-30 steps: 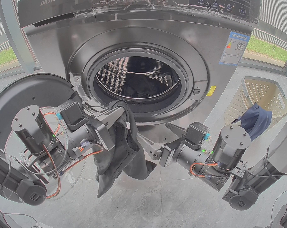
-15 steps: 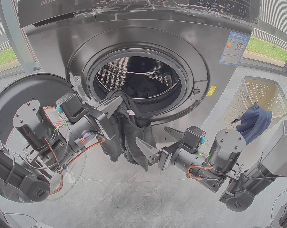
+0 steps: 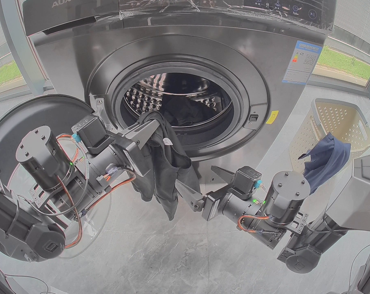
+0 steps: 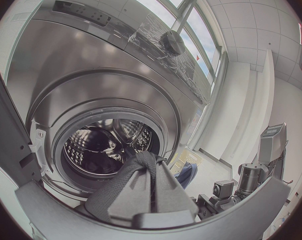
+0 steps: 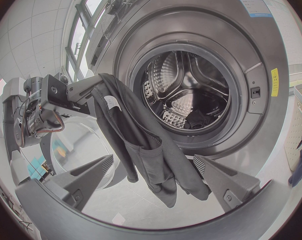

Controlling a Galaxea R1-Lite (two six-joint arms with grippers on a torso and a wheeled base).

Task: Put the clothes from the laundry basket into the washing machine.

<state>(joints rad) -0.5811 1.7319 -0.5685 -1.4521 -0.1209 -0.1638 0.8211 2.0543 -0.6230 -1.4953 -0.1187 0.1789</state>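
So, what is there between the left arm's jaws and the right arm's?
A dark garment hangs from the left gripper, jaws shut on it, its lower end by the right gripper, jaws open. The head view shows it.

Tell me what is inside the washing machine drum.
A dark garment lies on the bottom of the drum, against its perforated steel wall. The black garment hanging from the left gripper covers the opening's lower left edge, so that part of the drum floor is hidden.

A bright laundry room: a grey front-loading washing machine (image 3: 70,62) with plastic film (image 3: 185,3) over its control panel (image 3: 283,3); a beige laundry basket (image 3: 340,121) beside it; grey tiled floor (image 3: 172,258); plain white walls (image 4: 257,17); large windows (image 4: 197,40) onto grass (image 3: 344,64).
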